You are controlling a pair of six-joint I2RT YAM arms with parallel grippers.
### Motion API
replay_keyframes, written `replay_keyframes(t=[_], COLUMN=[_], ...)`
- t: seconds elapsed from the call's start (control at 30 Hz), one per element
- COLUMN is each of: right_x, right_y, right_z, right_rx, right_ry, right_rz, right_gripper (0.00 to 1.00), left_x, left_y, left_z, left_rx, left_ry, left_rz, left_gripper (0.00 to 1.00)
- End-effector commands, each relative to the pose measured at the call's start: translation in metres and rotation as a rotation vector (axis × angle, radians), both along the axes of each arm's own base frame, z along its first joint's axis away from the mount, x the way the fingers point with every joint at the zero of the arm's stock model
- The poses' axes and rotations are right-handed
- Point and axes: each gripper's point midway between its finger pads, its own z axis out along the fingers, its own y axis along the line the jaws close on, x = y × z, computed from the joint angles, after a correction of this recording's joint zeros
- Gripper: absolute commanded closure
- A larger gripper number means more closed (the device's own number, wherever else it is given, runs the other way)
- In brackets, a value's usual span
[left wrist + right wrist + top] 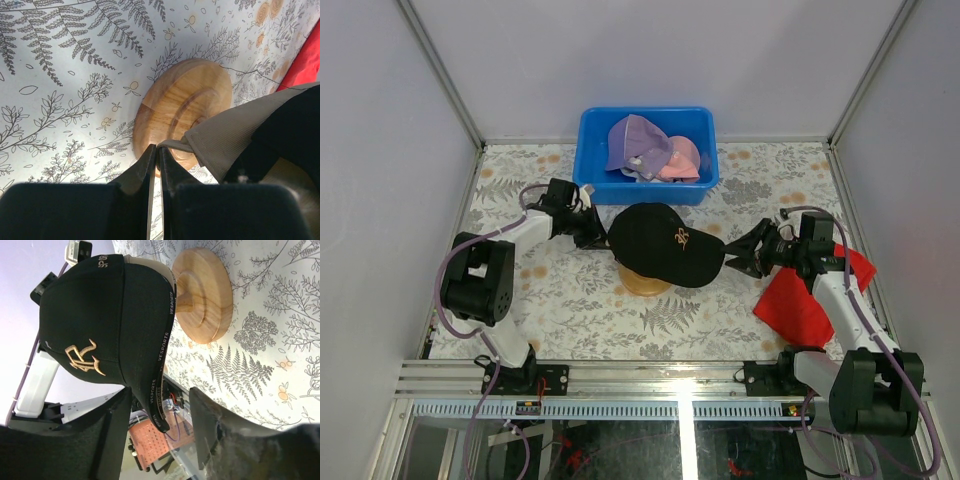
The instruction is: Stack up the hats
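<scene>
A black hat with a gold logo (665, 243) sits on top of a tan hat, whose edge (150, 262) shows under it. Both rest over a round wooden stand (645, 283) at the table's middle. My left gripper (598, 232) is at the hats' left side. In the left wrist view it (157, 147) is shut on the tan hat's thin back strap (175, 144). My right gripper (732, 255) is at the black brim's tip. In the right wrist view its jaws (160, 390) stand open on either side of the brim (159, 365). A lavender hat (635, 140) and a pink hat (682, 158) lie in the blue bin.
The blue bin (595, 160) stands at the back centre, just behind the stand. A flat red cloth (800, 305) lies under my right arm at the right. The wooden stand's base (205, 295) rests on the fern-patterned table cover. Grey walls enclose three sides.
</scene>
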Motion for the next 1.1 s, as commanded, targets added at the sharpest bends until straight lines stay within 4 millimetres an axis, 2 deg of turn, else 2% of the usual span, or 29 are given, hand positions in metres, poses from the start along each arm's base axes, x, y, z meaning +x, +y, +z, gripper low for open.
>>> replay_keyframes(t=[0.0,0.07,0.13,0.37,0.57,0.63,0.7,0.73,0.8,0.87,0.97,1.07], right_x=[0.003,-0.003,-0.007,-0.005,-0.002,-0.002,-0.001,-0.002,-0.001,0.001,0.002,0.004], right_y=[0.001,0.002,0.004,0.014,0.049,0.057,0.056,0.055,0.053,0.051,0.05,0.049], right_z=[0.025,0.021,0.016,0.022,0.021,0.02,0.019,0.017,0.014,0.011,0.008,0.009], right_rx=[0.019,0.028,0.061,0.12,0.122,0.113,0.09,0.075,0.045,0.031,0.027,0.011], right_ry=[-0.079,-0.069,-0.052,-0.068,-0.076,-0.08,-0.082,-0.074,-0.072,-0.073,-0.067,-0.072], right_rz=[0.024,0.027,0.018,0.011,0.059,0.079,0.084,0.086,0.079,0.062,0.054,0.063], right_gripper=[0.37,0.26,0.23,0.19,0.19,0.24,0.34,0.43,0.67,0.81,0.87,0.88], left_x=[0.008,0.008,0.007,0.006,0.005,0.004,0.004,0.003,0.0,-0.003,-0.008,-0.012], left_y=[0.018,0.017,0.017,0.016,0.012,0.012,0.012,0.012,0.012,0.013,0.015,0.017], left_z=[-0.018,-0.019,-0.02,-0.021,-0.02,-0.021,-0.02,-0.02,-0.019,-0.017,-0.008,0.01], left_rx=[0.072,0.064,0.06,0.057,0.048,0.049,0.046,0.045,0.043,0.033,-0.001,-0.07], left_ry=[0.006,0.011,0.014,0.022,0.021,0.026,0.025,0.029,0.035,0.044,0.048,0.034], left_rz=[0.04,0.042,0.044,0.043,0.044,0.046,0.048,0.051,0.058,0.069,0.092,0.12], left_gripper=[0.97,0.97,0.97,0.97,0.97,0.97,0.97,0.97,0.99,1.0,1.0,0.97])
